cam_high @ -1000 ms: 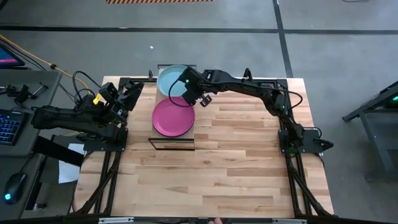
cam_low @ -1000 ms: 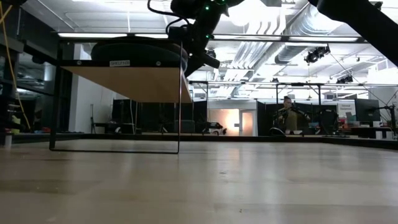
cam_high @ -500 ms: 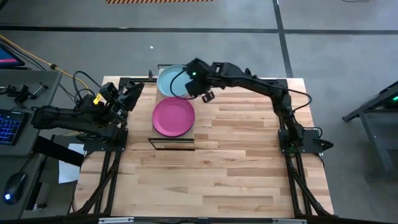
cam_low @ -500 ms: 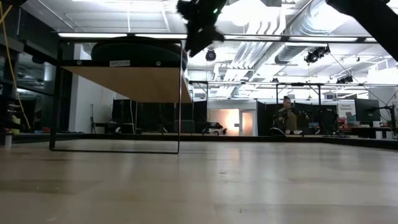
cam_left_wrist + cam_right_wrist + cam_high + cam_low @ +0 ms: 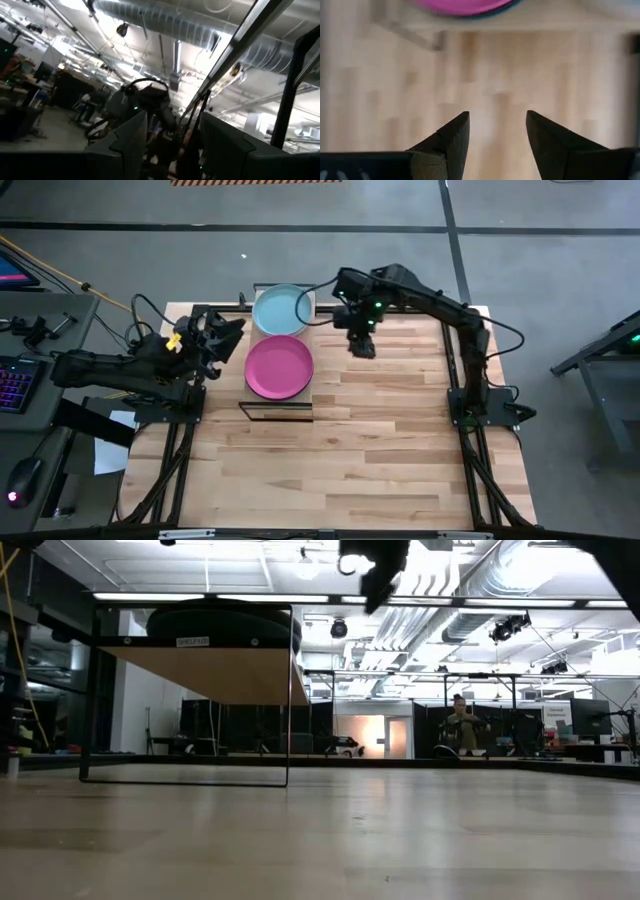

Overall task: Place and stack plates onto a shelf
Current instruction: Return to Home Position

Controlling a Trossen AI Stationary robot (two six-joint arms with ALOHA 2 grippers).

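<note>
Even overhead brightness, glaring ceiling strip lights (image 5: 500, 602)

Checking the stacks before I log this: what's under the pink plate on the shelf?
From above, the pink plate covers whatever lies beneath it. The low view shows only a dark stack on the shelf, its separate plates and colours hidden.

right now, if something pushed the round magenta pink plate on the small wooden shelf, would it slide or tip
Probably slides: the magenta pink plate looks smooth, with nothing holding it. Unlikely to tip: it is shallow and lies flat. Near the shelf edge, it might fall.
</note>
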